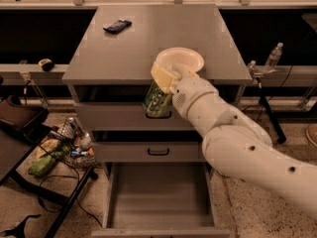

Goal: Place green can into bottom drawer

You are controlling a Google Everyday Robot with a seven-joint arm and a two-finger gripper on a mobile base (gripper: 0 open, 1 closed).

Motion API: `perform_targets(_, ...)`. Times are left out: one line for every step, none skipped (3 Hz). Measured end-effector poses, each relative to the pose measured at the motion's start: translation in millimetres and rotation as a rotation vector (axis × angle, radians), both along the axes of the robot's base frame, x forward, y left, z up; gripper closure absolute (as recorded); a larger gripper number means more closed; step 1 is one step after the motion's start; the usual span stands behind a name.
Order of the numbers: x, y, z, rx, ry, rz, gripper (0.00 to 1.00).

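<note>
Gripper clamped on can, hanging at cabinet edge before top drawer, near bowl. Bottom drawer open, well below.

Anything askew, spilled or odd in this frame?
Nothing stands out. The claw holds the slim green aluminium can, slightly tilted, before the top grey drawer; the round white bowl sits upright on the cabinet; the bottom grey drawer is pulled open.
</note>
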State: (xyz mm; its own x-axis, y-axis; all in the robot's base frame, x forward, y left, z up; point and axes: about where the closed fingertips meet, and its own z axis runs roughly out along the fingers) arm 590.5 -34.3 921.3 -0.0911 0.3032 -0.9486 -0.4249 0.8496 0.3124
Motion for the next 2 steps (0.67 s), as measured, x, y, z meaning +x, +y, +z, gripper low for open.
perform_targets(-19, -5, -60, 0.213, 0.171, 0.108, 1.0)
perform_targets(-52, -8, -90, 0.265, 0.204, 0.175, 1.0)
